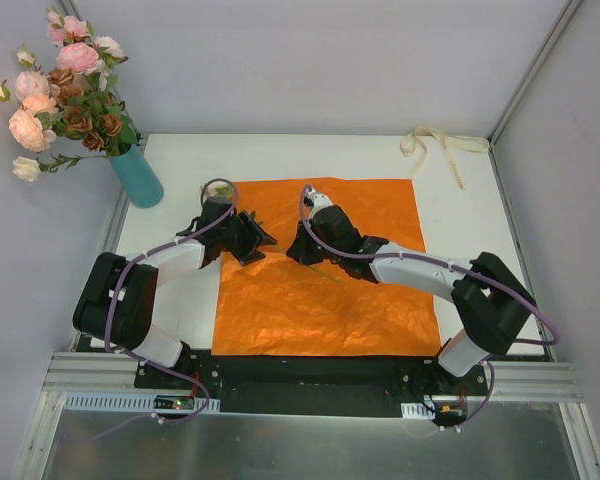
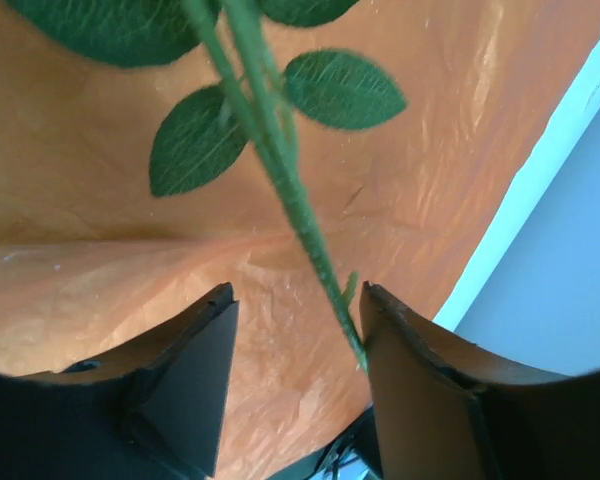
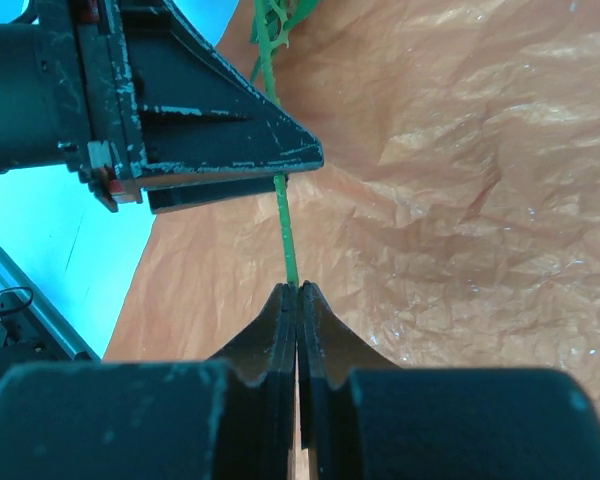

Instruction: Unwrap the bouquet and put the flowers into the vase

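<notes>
The orange wrapping paper (image 1: 320, 300) lies spread flat on the white tabletop (image 1: 450, 210), crinkled, directly in front of both arms. Both end effectors are over the far half of the sheet, tips turned toward each other and close together.

The right end effector (image 3: 298, 290) has its fingers pressed together on a thin green stem (image 3: 286, 225), which is pinched at the very tips and runs straight away from them. In the right wrist view, the dark body of the other arm's tool sits just beyond this grip, with the stem passing beside it.

The left end effector (image 2: 295, 300) has its fingers apart. In the left wrist view the same stem crosses the gap between them at a slant and lies against the inner edge of one finger (image 2: 410, 360), while the other finger stands clear of it. Oval green leaves (image 2: 345, 90) branch off the stem further up, above the paper. A pale bloom is on this stem.

The vase (image 1: 140, 178) stands upright at the far left corner of the tabletop, well apart from the paper's edge, and the flowers (image 1: 65, 85) in it rise and spread to the left, pink, peach, cream and brown

A cream ribbon (image 1: 440, 145) lies loose near the far right corner
</notes>
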You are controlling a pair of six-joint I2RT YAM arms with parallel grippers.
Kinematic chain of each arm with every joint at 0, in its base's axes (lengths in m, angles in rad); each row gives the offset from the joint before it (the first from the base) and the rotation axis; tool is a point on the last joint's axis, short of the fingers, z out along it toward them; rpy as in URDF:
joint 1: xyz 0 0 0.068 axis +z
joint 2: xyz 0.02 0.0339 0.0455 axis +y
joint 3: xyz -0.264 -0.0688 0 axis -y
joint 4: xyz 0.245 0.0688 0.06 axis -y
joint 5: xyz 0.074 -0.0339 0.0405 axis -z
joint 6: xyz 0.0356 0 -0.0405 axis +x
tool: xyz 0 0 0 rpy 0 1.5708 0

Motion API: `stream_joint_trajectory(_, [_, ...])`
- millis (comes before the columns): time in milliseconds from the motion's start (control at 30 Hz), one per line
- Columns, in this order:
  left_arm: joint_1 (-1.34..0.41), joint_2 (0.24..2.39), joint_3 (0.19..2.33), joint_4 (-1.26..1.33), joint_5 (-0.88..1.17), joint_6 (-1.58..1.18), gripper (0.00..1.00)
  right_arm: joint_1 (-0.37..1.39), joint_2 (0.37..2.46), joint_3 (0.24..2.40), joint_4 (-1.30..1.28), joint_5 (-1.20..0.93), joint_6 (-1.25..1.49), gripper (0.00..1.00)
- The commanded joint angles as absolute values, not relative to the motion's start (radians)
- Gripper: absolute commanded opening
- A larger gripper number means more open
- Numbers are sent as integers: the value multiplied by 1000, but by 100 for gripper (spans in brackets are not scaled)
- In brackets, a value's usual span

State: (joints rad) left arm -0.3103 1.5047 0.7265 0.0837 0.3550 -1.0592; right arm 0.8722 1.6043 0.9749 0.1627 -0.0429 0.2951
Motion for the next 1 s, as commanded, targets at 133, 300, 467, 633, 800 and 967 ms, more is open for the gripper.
stream_joint_trajectory(133, [-316,1488,695,224,275,-1160,31,900,1608,976,236,-55,333,0])
stream_joint_trajectory(300, [-318,1468,709,219,268,-1135,0,903,1605,968,236,-51,339,0])
stream_joint_trajectory(467, [-324,1440,748,183,250,-1083,0,902,1574,963,229,-48,345,16])
stream_joint_trajectory(633, [-337,1391,839,131,223,-935,0,904,1494,933,227,-29,347,43])
stream_joint_trajectory(800, [-337,1344,975,40,140,-689,0,904,1396,893,225,30,333,78])
stream_joint_trajectory(967, [-337,1293,1077,37,6,-399,0,902,1347,867,222,64,314,99])
